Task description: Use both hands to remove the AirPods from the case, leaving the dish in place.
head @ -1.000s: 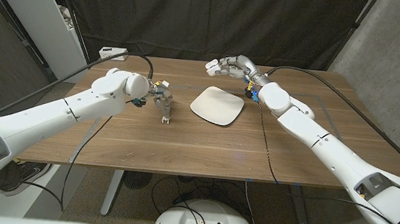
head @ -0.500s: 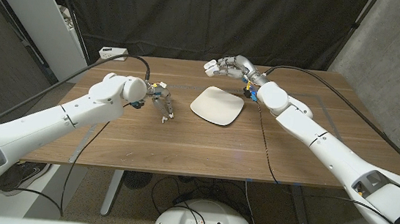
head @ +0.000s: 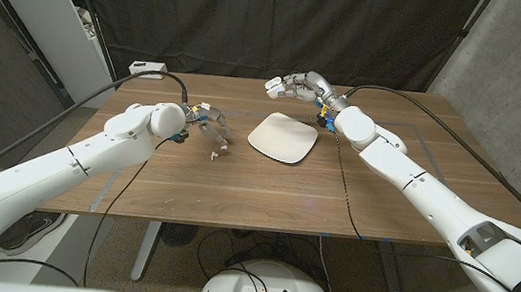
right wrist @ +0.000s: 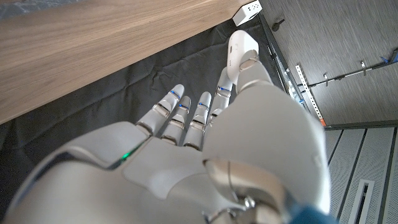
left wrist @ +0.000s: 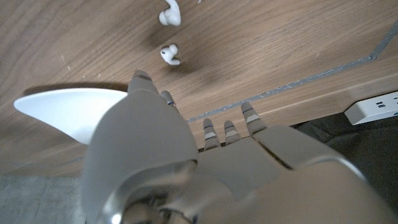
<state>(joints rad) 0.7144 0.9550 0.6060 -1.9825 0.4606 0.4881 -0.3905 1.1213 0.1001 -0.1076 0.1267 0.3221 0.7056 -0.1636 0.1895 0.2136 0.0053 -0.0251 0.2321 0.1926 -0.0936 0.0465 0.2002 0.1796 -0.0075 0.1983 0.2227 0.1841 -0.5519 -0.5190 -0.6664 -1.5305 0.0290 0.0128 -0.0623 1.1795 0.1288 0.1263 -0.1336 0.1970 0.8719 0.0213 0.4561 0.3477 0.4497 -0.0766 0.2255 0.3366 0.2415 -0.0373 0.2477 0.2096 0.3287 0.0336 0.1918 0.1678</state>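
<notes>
Two white AirPods [left wrist: 168,55] lie loose on the wooden table just beyond my left hand's fingertips, the second AirPod [left wrist: 169,12] a little farther out. In the head view one AirPod [head: 212,156] shows as a small white piece left of the white dish [head: 282,137]. My left hand [head: 207,125] hovers just above them, fingers apart, holding nothing. My right hand [head: 297,85] is raised over the table's far edge behind the dish and pinches the white case [head: 272,88] between thumb and fingers. The case [right wrist: 241,46] stands at the fingertips. The dish [left wrist: 68,102] lies beside my left hand.
A white power strip [head: 146,67] sits at the far left corner of the table. A black cable [head: 345,188] runs across the table right of the dish. A white cabinet [head: 52,21] stands behind on the left.
My left hand has lifted off the table and drawn back slightly to the left, leaving the AirPod lying there. My right hand with the case has barely moved.
</notes>
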